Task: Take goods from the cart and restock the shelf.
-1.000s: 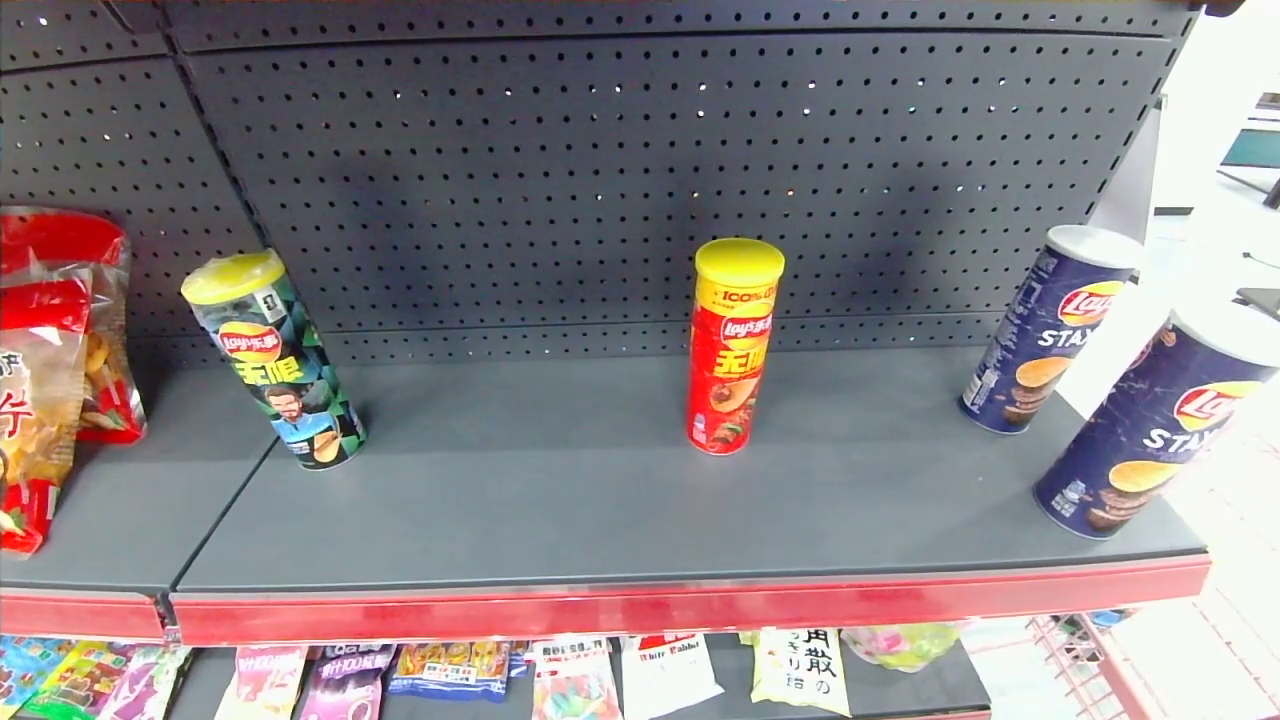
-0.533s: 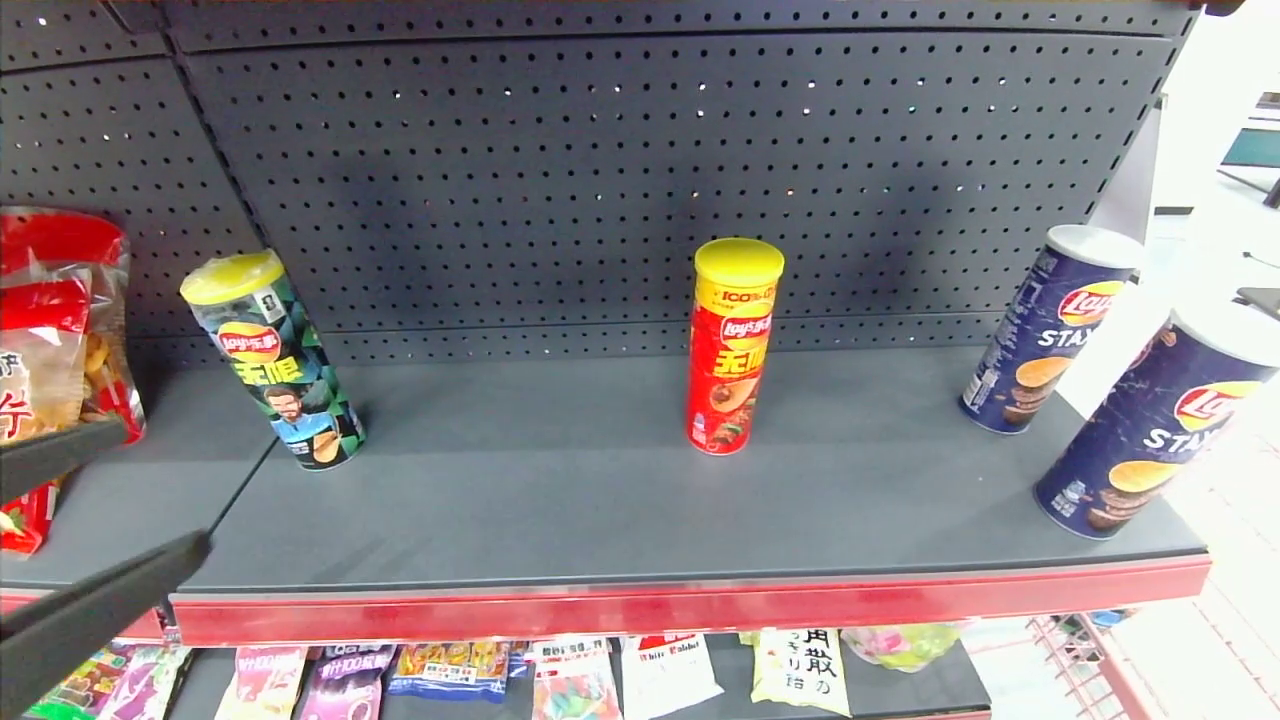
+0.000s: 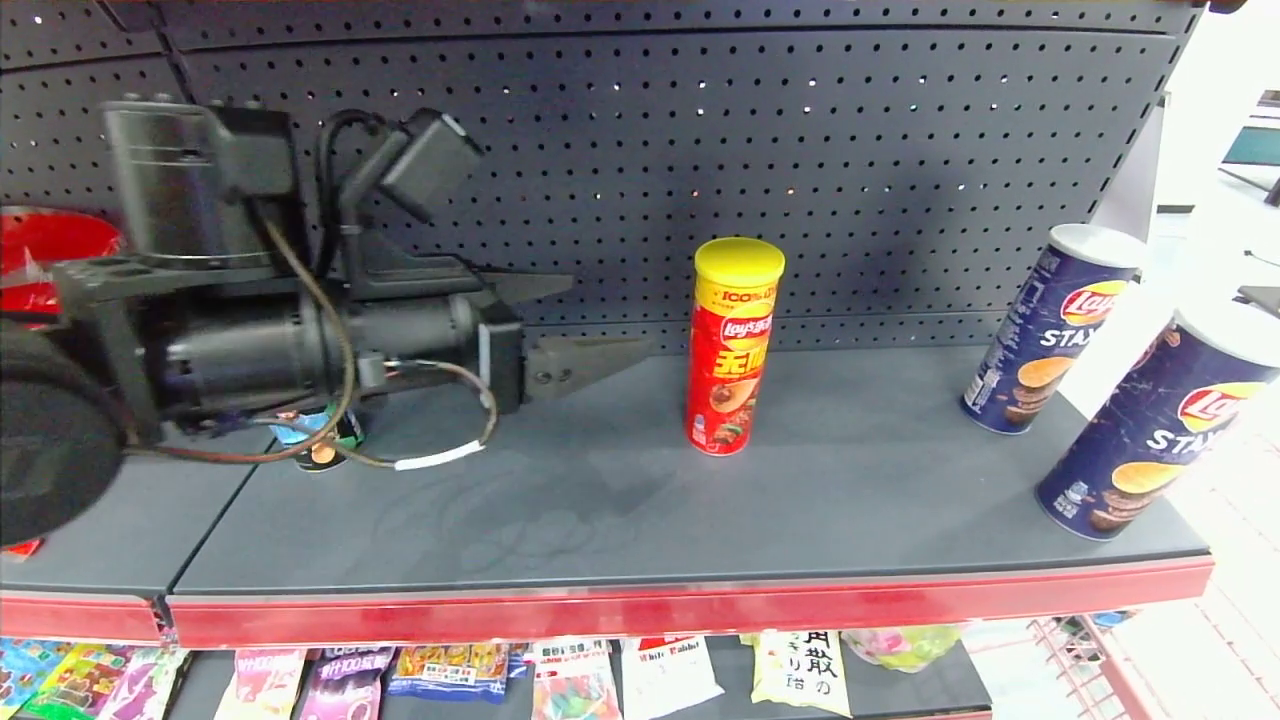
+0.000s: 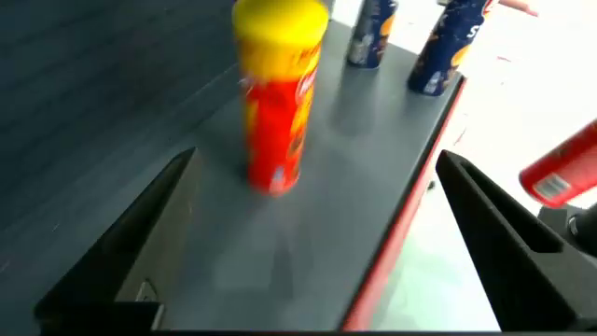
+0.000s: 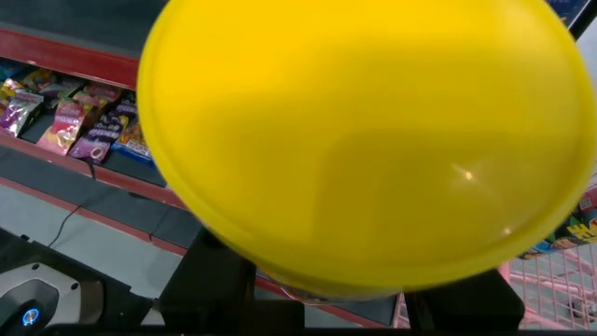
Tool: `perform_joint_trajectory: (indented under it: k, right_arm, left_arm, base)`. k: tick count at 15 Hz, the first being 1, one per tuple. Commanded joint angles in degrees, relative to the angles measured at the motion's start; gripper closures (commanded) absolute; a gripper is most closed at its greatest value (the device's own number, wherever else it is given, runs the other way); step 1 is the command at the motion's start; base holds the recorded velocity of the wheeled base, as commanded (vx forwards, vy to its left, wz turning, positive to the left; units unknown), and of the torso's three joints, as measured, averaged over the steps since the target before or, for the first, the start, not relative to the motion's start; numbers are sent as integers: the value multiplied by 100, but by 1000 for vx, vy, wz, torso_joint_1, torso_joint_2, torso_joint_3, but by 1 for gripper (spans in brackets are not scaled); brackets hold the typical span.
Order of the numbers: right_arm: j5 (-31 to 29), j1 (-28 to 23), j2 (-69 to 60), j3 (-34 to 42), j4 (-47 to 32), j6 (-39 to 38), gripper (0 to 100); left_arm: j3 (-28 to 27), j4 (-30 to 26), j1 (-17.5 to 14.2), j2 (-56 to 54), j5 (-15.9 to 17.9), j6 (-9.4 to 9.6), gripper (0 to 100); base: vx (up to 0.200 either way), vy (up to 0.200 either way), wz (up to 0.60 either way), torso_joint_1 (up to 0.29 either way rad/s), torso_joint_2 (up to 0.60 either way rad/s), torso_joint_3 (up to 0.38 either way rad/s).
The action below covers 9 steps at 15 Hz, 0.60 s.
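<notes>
Left hand (image 3: 610, 315) spread wide, green can (image 3: 322, 452) mostly hidden

On the shelf (image 3: 620, 510) open room runs from the red can (image 3: 733, 350) toward 3 o'clock as far as the two blue cans (image 3: 1048, 335) and toward 6 o'clock to the red front edge (image 3: 700, 606), while the left end effector (image 3: 611, 314) blocks its 9 o'clock side.

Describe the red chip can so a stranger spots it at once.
On the grey shelf with the red front edge, one can stands near the middle. It alone is red with a yellow lid; the two cans at the right are blue.
</notes>
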<state>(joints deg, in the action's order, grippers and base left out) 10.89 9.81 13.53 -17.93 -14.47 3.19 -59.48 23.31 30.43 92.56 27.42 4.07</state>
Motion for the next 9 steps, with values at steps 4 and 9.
perform_joint_trajectory:
  k: [4,9]
  right_arm:
    - [1,-23,9,9,-21,-21,100]
    - [1,-23,9,9,-30,-21,100]
  left_arm:
    - [-1171,86,236,1616,18,322,0]
    - [-1699,42,148,1985,18,498,0]
  base:
    - [0,0,0,0,0,0]
    - [0,0,0,0,0,0]
